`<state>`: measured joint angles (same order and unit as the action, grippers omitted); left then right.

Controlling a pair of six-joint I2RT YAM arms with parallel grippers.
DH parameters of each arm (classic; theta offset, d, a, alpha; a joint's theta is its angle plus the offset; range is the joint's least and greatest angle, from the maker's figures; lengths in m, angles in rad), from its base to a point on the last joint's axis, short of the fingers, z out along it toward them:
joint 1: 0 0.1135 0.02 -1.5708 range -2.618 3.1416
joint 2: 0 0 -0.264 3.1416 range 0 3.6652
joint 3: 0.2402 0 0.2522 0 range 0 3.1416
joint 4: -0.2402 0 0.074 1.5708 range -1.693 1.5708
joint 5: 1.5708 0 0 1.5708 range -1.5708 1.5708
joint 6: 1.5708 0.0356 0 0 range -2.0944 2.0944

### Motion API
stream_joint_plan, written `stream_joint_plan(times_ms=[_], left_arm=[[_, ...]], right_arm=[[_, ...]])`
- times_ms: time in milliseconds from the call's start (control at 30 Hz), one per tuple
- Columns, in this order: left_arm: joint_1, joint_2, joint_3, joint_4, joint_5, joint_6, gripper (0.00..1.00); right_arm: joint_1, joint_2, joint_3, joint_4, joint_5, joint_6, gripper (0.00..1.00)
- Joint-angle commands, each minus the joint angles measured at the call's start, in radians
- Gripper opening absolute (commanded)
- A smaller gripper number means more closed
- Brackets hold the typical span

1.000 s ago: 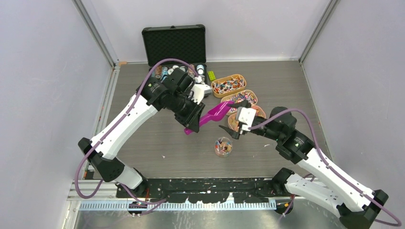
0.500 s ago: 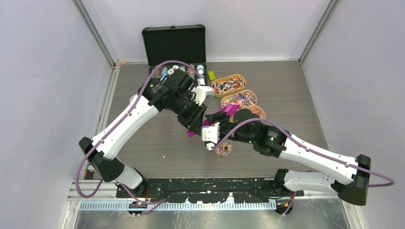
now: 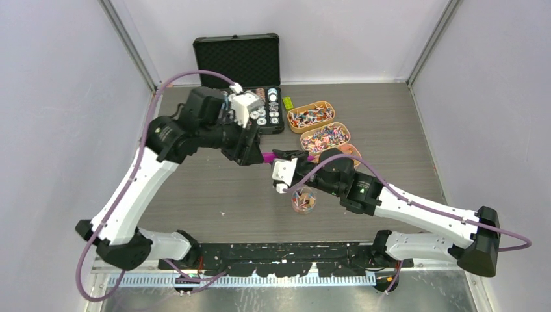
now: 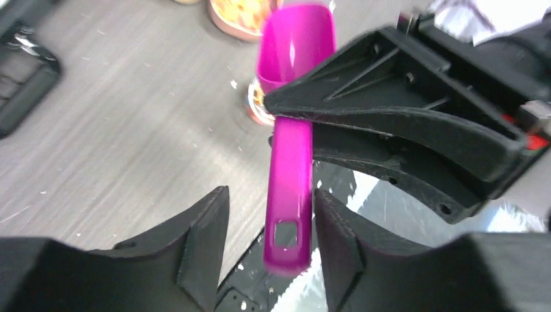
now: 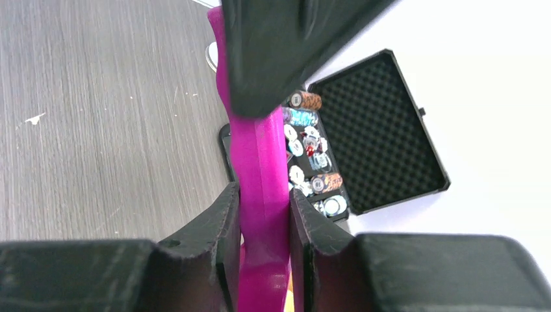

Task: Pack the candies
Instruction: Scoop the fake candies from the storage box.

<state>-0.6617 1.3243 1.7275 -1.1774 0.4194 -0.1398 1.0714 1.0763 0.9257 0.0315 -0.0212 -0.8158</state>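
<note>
A magenta scoop point(image 4: 290, 162) hangs over the table between the two arms. My right gripper point(image 5: 263, 188) is shut on its handle point(image 5: 260, 156), and in the top view this gripper point(image 3: 281, 158) sits just right of the left one. My left gripper point(image 4: 271, 192) is open around the handle's end, with a wide gap on one side. The scoop's bowl point(image 4: 295, 39) looks empty. The candies fill oval wooden trays point(image 3: 310, 116) point(image 3: 325, 135) and a small round cup point(image 3: 303, 200) under the right arm.
An open black case point(image 3: 242, 62) with rows of poker chips point(image 3: 263, 114) stands at the back. A small yellow-green block point(image 3: 286, 102) lies beside it. A third tray point(image 3: 351, 152) is partly hidden by the right arm. Walls close in left and right.
The right gripper closed on the scoop's handle. The left gripper opened off it, and the left arm drew back toward the case.
</note>
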Motion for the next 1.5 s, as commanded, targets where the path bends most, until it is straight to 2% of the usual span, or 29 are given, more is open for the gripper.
stream_joint_plan(times_ms=[0, 67, 267, 500, 600, 667, 767, 833, 933, 967, 1000, 1167, 1233, 1333, 1467], left_arm=[[0.028, -0.100, -0.022, 0.157, -0.140, -0.009, 0.62], [0.028, -0.117, -0.033, 0.176, -0.127, -0.015, 0.69], [0.028, -0.159, -0.112, 0.294, -0.100, -0.085, 0.76], [0.027, -0.149, -0.153, 0.348, -0.093, -0.125, 0.76], [0.028, -0.156, -0.172, 0.391, -0.078, -0.157, 0.71], [0.028, -0.164, -0.190, 0.416, -0.070, -0.179, 0.67], [0.027, -0.175, -0.212, 0.452, -0.069, -0.202, 0.55], [0.028, -0.170, -0.218, 0.465, -0.060, -0.211, 0.41], [0.028, -0.158, -0.214, 0.473, -0.026, -0.223, 0.13], [0.027, -0.156, -0.216, 0.479, -0.020, -0.225, 0.06], [0.028, -0.154, -0.219, 0.489, -0.015, -0.223, 0.01], [0.037, -0.133, -0.216, 0.544, -0.045, -0.142, 0.00], [0.041, -0.114, -0.208, 0.576, -0.083, -0.080, 0.00], [0.048, -0.068, -0.184, 0.615, -0.104, 0.055, 0.00], [0.060, 0.021, -0.136, 0.620, -0.110, 0.220, 0.00]], right_arm=[[0.002, 0.023, -0.017, 0.176, 0.080, 0.156, 0.00], [0.002, 0.029, -0.017, 0.195, 0.089, 0.179, 0.00], [0.001, 0.047, -0.016, 0.255, 0.121, 0.221, 0.00], [0.002, 0.057, -0.019, 0.301, 0.121, 0.241, 0.00], [0.002, 0.057, -0.020, 0.308, 0.137, 0.239, 0.00], [0.002, 0.052, -0.025, 0.320, 0.151, 0.235, 0.00], [0.002, 0.044, -0.033, 0.320, 0.158, 0.227, 0.00], [0.002, 0.042, -0.034, 0.315, 0.171, 0.223, 0.00], [0.002, 0.039, -0.036, 0.314, 0.189, 0.221, 0.00], [0.001, 0.038, -0.036, 0.314, 0.193, 0.221, 0.02], [0.001, 0.037, -0.039, 0.315, 0.196, 0.224, 0.09], [-0.026, 0.023, -0.041, 0.252, 0.214, 0.296, 0.70], [-0.081, 0.008, -0.029, 0.200, 0.194, 0.410, 0.71], [-0.215, -0.050, -0.057, 0.178, 0.064, 0.543, 0.72], [-0.374, -0.104, -0.082, 0.166, -0.027, 0.667, 0.72]])
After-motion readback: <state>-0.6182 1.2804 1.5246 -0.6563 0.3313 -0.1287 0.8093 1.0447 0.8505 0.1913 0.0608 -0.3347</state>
